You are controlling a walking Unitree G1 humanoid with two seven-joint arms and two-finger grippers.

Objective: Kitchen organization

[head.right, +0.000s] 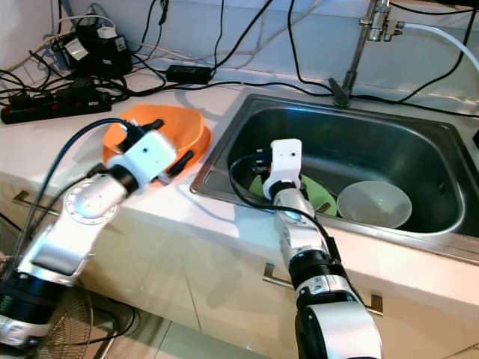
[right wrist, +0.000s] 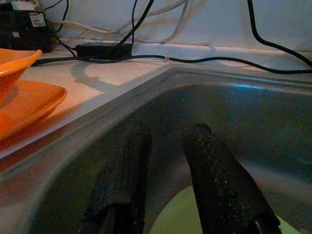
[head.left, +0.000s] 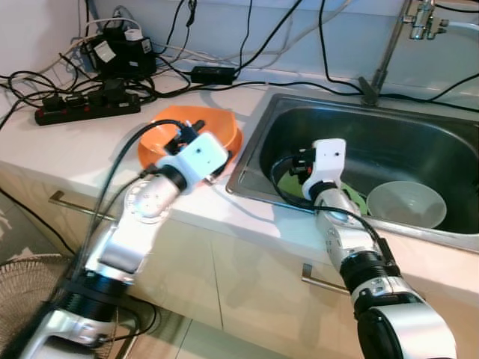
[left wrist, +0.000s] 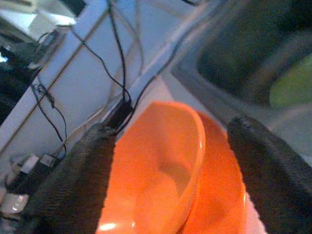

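Beside the sink (head.left: 247,161), orange bowl (head.left: 191,131) stacked; left gripper (left wrist: 168,161) released around it. Right gripper (right wrist: 168,146), probably unclenched, over green plate (head.right: 318,196); white bowl (head.left: 408,203) remains.

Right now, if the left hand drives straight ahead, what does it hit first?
Most likely the orange bowl: it sits between the open left hand's fingers, stacked on an orange plate. Depth is unclear.

At the counter's back left corner I see a black power strip (head.left: 86,110) lying along the edge, with a cluster of black adapters (head.left: 118,51) just behind it against the wall. A small black box (head.left: 213,74) sits further along the back edge, cables trailing from it. Below the counter's front left corner, a fan's wire guard (head.left: 30,292) stands on the floor.
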